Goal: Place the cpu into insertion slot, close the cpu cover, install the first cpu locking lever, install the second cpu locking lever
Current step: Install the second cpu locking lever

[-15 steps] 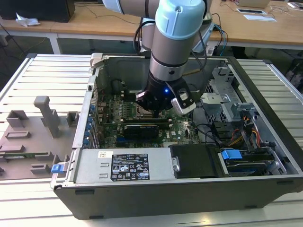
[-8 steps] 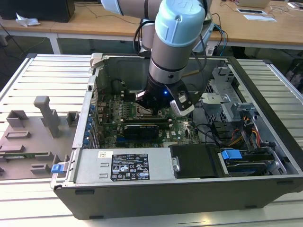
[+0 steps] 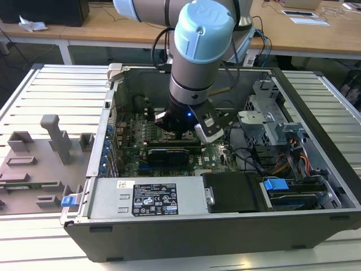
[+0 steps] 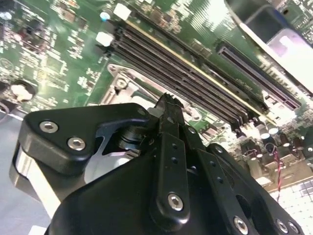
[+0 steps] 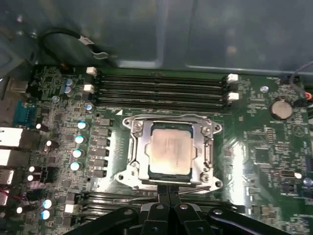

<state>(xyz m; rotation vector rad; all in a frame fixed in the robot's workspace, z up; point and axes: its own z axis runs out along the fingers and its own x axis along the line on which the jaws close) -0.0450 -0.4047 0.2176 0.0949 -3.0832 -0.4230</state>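
Cpu point(image 5: 168, 151) seated under cpu cover point(image 5: 142, 155) — fingers point(image 5: 168, 193) pressed together, just beside.

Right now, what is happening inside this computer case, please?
A robot arm reaches down into the open computer case, over the green motherboard. In the first wrist view, the cpu already sits in the insertion slot, and the cpu cover lies closed around it. The gripper is at the socket's edge, beside the memory slots, with its fingertips together and nothing visibly held.
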